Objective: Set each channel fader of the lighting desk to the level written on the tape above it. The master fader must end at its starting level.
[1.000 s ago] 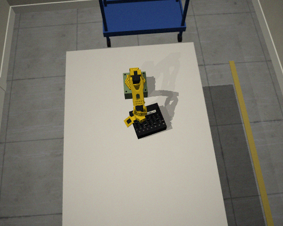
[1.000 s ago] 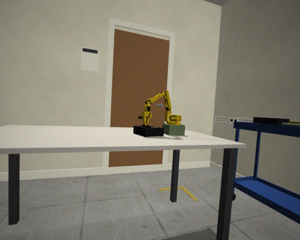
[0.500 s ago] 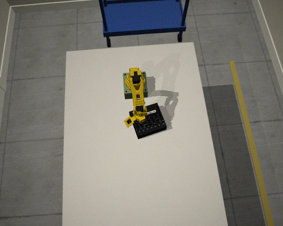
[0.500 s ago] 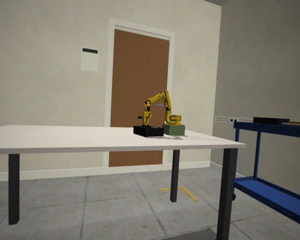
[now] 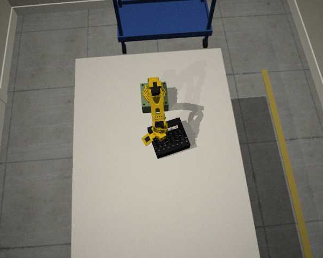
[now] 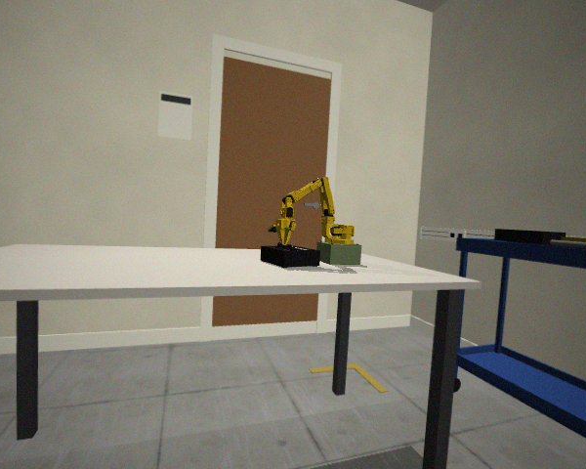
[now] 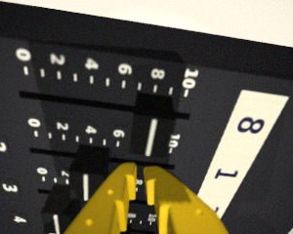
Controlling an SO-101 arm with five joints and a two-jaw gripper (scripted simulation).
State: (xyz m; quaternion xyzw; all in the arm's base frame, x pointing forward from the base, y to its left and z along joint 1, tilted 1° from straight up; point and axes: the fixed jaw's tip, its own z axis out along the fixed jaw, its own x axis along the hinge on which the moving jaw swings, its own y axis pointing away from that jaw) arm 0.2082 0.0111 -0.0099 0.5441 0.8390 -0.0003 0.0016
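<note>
The black lighting desk [image 5: 170,137] lies on the white table in front of the arm's green base [image 5: 154,97]; it also shows in the exterior view [image 6: 289,255]. In the wrist view the top fader cap [image 7: 154,121] stands near 8 on its scale. The fader below it [image 7: 90,163] stands near 4. A third cap [image 7: 56,207] shows at the lower left. A white tape strip [image 7: 239,153] at the right reads 8 and 1. My yellow gripper [image 7: 141,187] is shut and empty, its tips pointing down close over the desk near the high end of a lower fader track.
A blue cart [image 5: 163,19] stands beyond the table's far end and also shows in the exterior view [image 6: 530,313]. A yellow floor line [image 5: 285,163] runs along the right. A brown door [image 6: 271,187] is behind the table.
</note>
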